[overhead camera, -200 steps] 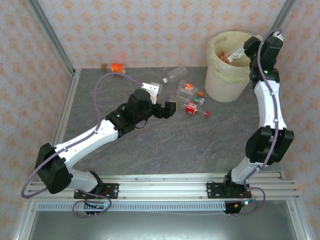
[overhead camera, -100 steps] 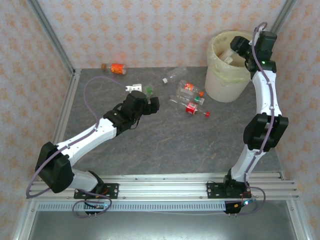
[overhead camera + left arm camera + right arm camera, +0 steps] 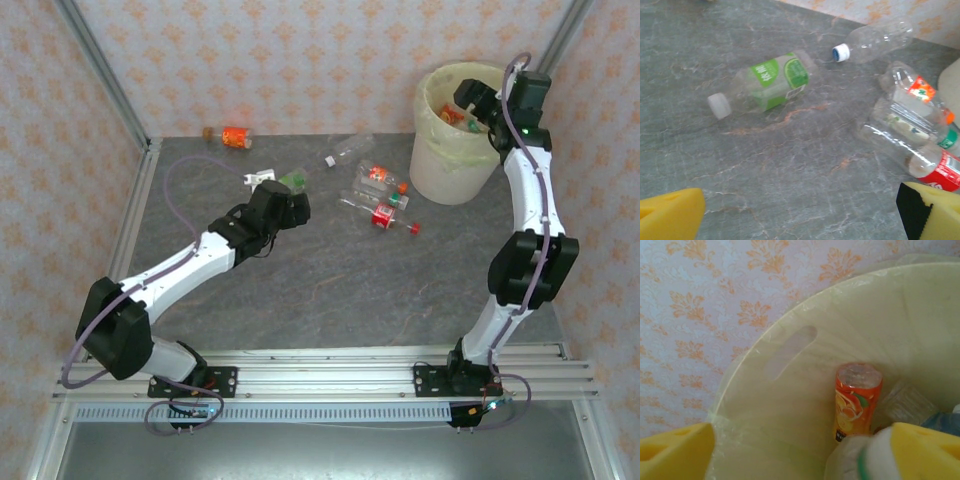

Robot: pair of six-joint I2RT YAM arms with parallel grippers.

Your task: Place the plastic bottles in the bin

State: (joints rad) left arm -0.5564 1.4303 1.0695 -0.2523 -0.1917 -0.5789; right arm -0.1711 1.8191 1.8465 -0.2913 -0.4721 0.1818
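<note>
We see the right claw [image 3: 472,100] poised over the mouth of the bin [image 3: 450,170], a sensible place to let a load fall. Its yellow foam pads are spread wide and clamp nothing. A blurred bottle end [image 3: 860,460], whitish with a green band, sits low beside one pad, and we cannot tell whether they touch. Inside the bin's thin, translucent yellow-green liner an orange-labelled bottle [image 3: 857,400] stands nearly upright against the curved wall, with crumpled clear plastic beside it. The left claw [image 3: 290,200] hangs fully open and empty near the green-labelled bottle [image 3: 765,85], which lies on its side with its white cap toward the near edge; we judge it the next pick. Farther off lies a clear bottle with a blue-rimmed cap [image 3: 875,40], and to the right a huddle of crushed bottles [image 3: 915,135] with orange and red labels lies touching. One orange bottle [image 3: 232,136] rests alone by the back wall. The tabletop [image 3: 330,290] is grey, veined like stone and looks smooth, so these light, round bottles may roll when nudged.
</note>
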